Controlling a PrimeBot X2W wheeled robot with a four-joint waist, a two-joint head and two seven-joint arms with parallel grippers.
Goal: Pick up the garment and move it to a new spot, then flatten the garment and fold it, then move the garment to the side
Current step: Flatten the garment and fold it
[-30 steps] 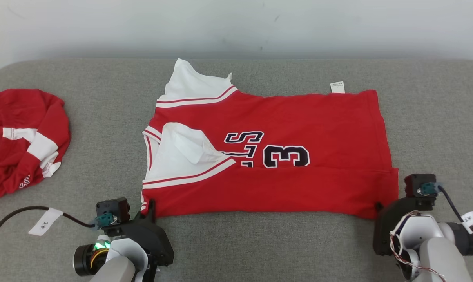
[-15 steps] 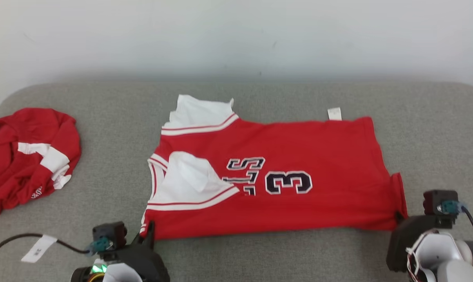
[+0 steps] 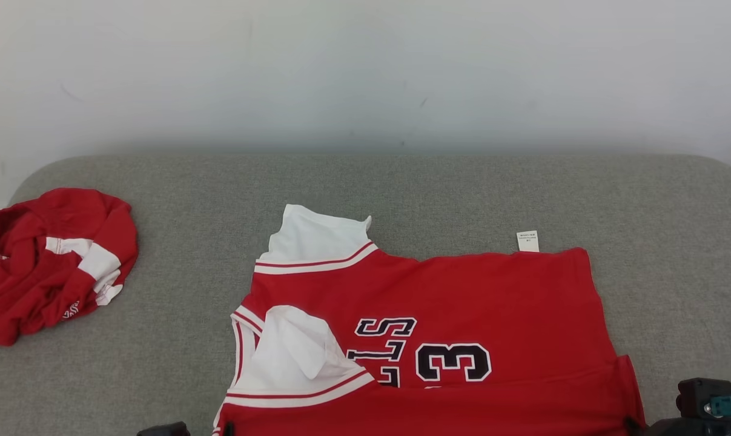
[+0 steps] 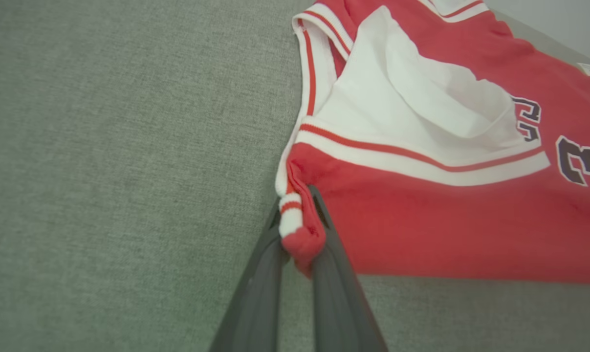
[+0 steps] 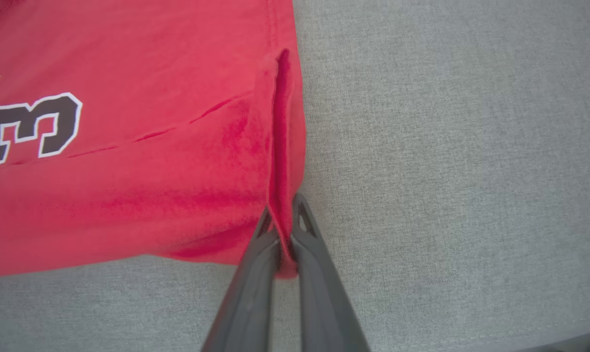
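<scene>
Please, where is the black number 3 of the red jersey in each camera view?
Head view: the number 3 is low, right of centre.
Left wrist view: number 3 at the right edge, partly cut.
Right wrist view: number 3 near the left edge.
Shared landmark: the red jersey on the grey surface.

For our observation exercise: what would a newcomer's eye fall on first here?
The red jersey with its dark 3 lies spread at the middle of the grey surface. The left gripper pinches its striped near corner, the right gripper its near hem corner. A crumpled red garment lies far left.
</scene>
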